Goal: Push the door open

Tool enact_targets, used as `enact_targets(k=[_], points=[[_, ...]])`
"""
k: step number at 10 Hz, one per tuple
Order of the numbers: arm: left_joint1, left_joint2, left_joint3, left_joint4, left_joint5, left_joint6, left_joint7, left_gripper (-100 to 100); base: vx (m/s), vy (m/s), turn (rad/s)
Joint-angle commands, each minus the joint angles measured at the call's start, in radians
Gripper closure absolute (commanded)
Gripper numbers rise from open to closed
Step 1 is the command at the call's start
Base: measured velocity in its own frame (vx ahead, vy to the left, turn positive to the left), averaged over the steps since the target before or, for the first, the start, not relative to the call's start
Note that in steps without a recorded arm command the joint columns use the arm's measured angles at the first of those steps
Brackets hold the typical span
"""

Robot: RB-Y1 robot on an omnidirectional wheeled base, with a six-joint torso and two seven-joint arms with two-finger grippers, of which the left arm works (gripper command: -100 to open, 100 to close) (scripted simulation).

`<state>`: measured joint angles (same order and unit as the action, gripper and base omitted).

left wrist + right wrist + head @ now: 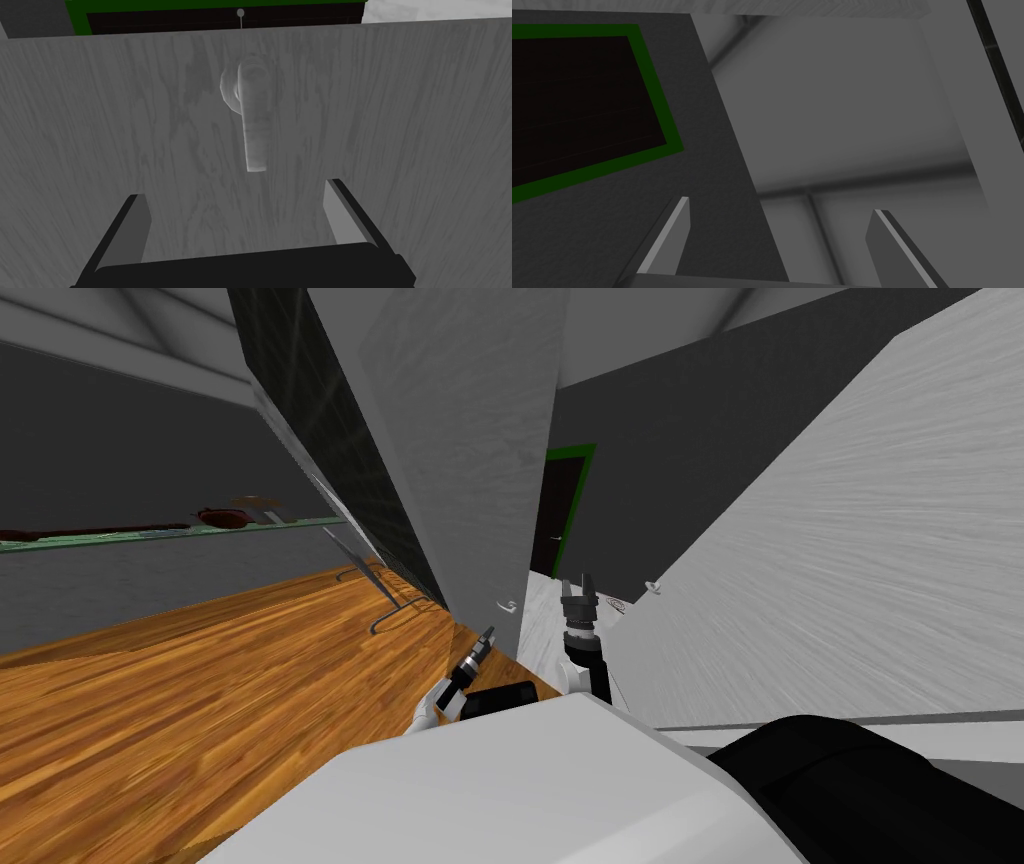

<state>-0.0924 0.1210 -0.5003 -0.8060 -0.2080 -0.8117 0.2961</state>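
The grey door (470, 438) stands ajar in the middle of the head view, its free edge toward the right. A pale lever handle (507, 607) sits low on it. In the left wrist view the door face (100, 125) is close, with the lever handle (255, 120) just past my fingertips. My left gripper (235, 210) is open and faces the door below the handle, holding nothing; it is also seen at the door's foot (487, 638). My right gripper (580, 585) is open and raised in the gap beside the door's edge.
A large white panel (850, 568) with its own small handle (653, 586) slants along the right. Beyond the gap stands a dark door in a green frame (560, 513). A black flat panel on a metal stand (330, 458) leans left of the door over the wooden floor (200, 688).
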Motion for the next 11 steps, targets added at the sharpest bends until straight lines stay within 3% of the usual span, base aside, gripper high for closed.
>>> enact_targets(k=[1,3,4,5,11], points=[[-0.012,-0.001,-0.011,0.030,-0.007,-0.004,0.009,-100,0.164,0.074,-0.021],[-0.019,-0.001,-0.016,0.048,-0.011,-0.007,0.014,-100,0.110,0.051,-0.006],[-0.015,0.000,-0.014,0.036,-0.009,-0.003,0.012,-100,0.039,0.020,-0.003],[-0.018,-0.008,-0.009,0.044,-0.007,-0.001,0.007,-100,0.133,-0.063,-0.062],[-0.024,-0.033,0.008,0.065,0.001,0.008,-0.012,-100,0.171,-0.133,-0.038]])
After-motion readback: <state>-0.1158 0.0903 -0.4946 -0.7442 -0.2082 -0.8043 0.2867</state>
